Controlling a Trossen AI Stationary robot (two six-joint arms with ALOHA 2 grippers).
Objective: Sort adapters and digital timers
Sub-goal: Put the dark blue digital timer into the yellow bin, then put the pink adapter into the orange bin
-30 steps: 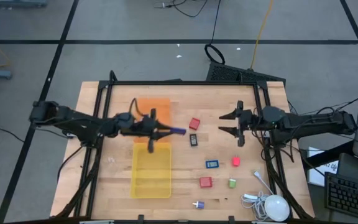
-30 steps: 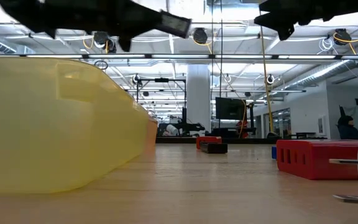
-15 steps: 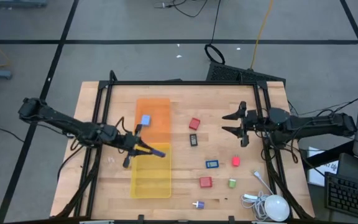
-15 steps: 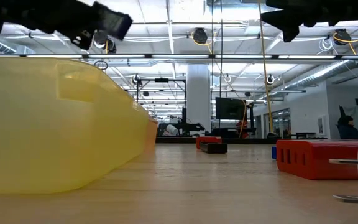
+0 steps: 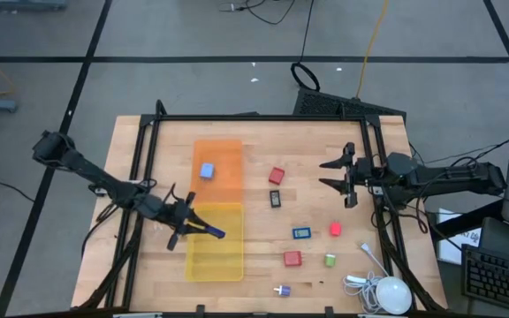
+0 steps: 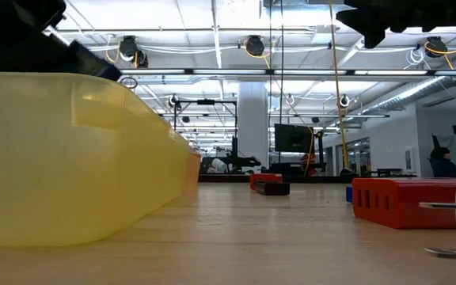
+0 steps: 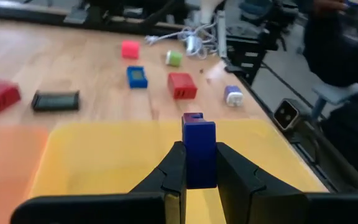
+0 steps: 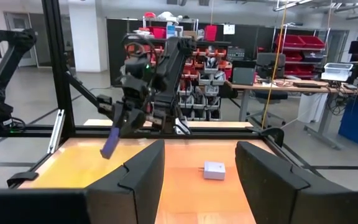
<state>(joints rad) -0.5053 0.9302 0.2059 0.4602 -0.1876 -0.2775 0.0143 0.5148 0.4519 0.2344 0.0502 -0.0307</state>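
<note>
Claws first: the left claw point(image 5: 194, 226) grasps a dark blue block point(image 7: 198, 152), now drawn back from the orange tray point(image 5: 228, 155) to hover above the yellow tray point(image 5: 216, 261), likely its drop spot; the right claw point(image 5: 340, 177) waits released above the tabletop point(image 5: 369, 221).

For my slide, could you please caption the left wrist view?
Left gripper holds a dark blue block above the yellow tray.
</note>
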